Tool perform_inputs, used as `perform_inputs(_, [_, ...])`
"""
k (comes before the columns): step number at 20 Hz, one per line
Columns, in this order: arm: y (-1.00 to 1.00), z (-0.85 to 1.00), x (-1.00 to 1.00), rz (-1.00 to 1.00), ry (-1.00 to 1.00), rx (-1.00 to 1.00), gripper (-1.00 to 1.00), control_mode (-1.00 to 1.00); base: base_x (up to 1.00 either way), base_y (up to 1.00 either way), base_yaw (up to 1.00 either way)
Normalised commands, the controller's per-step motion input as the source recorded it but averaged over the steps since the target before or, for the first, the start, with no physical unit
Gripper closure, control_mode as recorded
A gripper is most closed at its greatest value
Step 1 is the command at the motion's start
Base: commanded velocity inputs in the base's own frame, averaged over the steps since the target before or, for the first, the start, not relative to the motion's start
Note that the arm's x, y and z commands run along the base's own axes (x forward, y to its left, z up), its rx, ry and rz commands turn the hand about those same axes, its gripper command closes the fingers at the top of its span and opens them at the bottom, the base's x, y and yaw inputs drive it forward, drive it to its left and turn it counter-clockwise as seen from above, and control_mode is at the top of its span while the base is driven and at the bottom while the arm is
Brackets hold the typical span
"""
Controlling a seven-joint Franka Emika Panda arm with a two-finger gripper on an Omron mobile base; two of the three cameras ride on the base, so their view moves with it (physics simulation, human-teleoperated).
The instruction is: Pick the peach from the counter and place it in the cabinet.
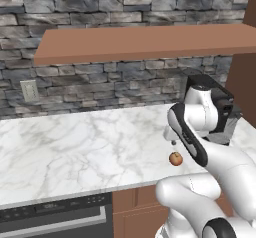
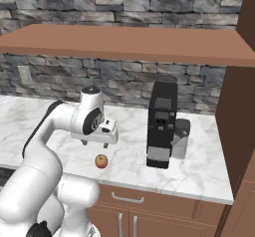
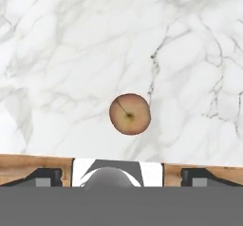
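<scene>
The peach, small and orange-red, lies on the white marble counter close to its front edge. My gripper hangs a short way above it, pointing straight down. It is open, its fingertips spread wide at the bottom of the hand view with nothing between them. The peach sits just ahead of them, apart from both. The reddish-brown cabinet spans the wall above, showing its flat top.
A black coffee machine stands on the counter to the right of the peach. A tall brown side panel closes off the right. Behind is a stone wall with an outlet. Below the edge are drawer fronts and a dark appliance.
</scene>
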Motion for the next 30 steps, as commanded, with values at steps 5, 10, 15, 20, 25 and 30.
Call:
perform_inputs(5, [0.00, -0.38, 0.27, 0.00, 0.00, 0.00, -1.00, -1.00, 0.00, 0.00, 0.00])
perform_inputs(10, [0.00, -0.45, 0.02, 0.00, 0.00, 0.00, -1.00, -1.00, 0.00, 0.00, 0.00])
perform_inputs(15, [-0.05, -0.37, -0.01, 0.00, 0.00, 0.00, -1.00, -1.00, 0.00, 0.00, 0.00])
perform_inputs(20, [0.00, -0.34, 0.00, 0.00, 0.00, 0.00, -1.00, -1.00, 0.00, 0.00, 0.00])
perform_inputs(25, [0.00, -0.33, 0.01, 0.00, 0.00, 0.00, -1.00, -1.00, 0.00, 0.00, 0.00])
perform_inputs(30, [0.00, -0.31, 0.12, 0.00, 0.00, 0.00, -1.00, -1.00, 0.00, 0.00, 0.00])
